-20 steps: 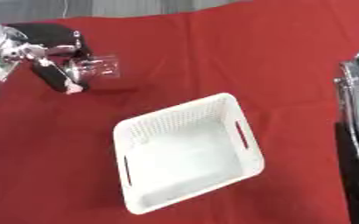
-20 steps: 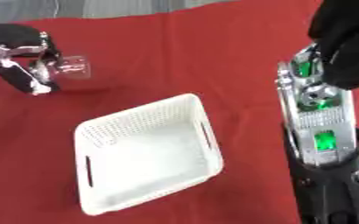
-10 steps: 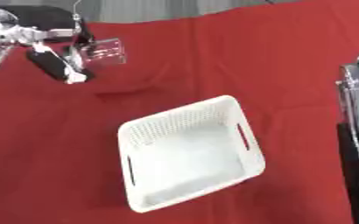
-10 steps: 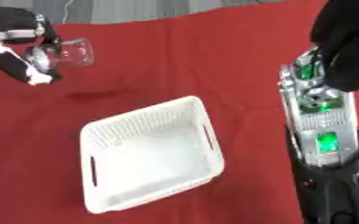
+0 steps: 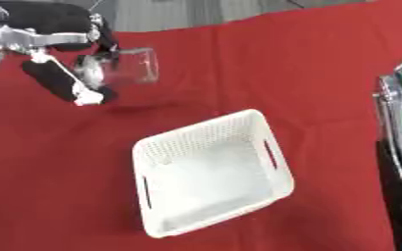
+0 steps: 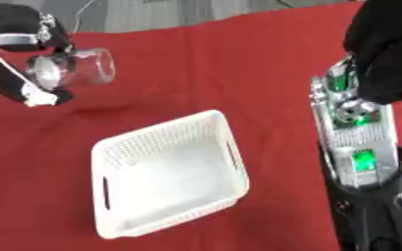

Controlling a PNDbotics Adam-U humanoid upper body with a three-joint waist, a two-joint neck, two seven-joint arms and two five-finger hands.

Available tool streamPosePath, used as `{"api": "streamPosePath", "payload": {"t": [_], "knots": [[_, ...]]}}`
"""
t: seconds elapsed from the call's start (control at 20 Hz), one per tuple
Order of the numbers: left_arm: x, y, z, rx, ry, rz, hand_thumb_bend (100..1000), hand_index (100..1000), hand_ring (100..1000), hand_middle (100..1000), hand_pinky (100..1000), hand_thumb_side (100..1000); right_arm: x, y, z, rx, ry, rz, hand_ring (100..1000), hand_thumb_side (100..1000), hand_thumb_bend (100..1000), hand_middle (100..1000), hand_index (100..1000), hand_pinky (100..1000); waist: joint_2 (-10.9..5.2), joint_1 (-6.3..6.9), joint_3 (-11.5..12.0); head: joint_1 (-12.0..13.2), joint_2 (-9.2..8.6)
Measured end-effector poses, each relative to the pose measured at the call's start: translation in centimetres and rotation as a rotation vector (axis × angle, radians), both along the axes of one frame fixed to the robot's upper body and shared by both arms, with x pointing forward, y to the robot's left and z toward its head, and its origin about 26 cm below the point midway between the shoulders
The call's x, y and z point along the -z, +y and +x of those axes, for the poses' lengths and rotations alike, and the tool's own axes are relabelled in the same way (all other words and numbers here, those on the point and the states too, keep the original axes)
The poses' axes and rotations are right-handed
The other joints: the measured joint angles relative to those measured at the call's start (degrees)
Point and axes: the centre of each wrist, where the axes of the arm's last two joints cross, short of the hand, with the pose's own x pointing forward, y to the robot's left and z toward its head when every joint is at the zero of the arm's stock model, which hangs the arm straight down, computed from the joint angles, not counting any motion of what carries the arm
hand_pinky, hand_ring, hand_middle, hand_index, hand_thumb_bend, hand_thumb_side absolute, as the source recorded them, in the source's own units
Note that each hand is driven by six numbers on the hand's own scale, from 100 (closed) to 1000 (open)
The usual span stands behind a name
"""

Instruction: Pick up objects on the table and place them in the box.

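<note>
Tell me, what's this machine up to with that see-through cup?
The robot's left hand has its fingers curled round a clear plastic cup, holding it on its side in the air above the red tablecloth. The white perforated basket sits nearer the robot and looks empty; the cup is not yet over it. The right arm shows at the right edge, with its hand visible.

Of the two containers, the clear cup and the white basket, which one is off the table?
The clear cup, held in the left hand; the white basket sits on the red cloth.
</note>
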Motion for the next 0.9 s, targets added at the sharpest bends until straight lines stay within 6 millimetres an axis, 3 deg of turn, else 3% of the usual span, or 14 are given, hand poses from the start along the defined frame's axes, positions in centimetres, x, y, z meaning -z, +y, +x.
{"api": "streamPosePath", "payload": {"t": [0.35,0.9], "knots": [[-0.2,-2.8,-3.2,0.142,0.072,0.041,100,140,100,100,100,394,0.0,0.0,0.0,0.0,0.001,-0.002,578,1000,100,591,638,577,0.0,0.07,-0.31,0.0,0.01],[-0.8,-5.2,-3.5,0.266,0.152,0.066,100,142,100,100,100,396,0.0,0.1,0.0,-0.004,0.0,-0.006,578,1000,100,591,638,577,-0.31,0.16,-0.69,0.09,0.02]]}}
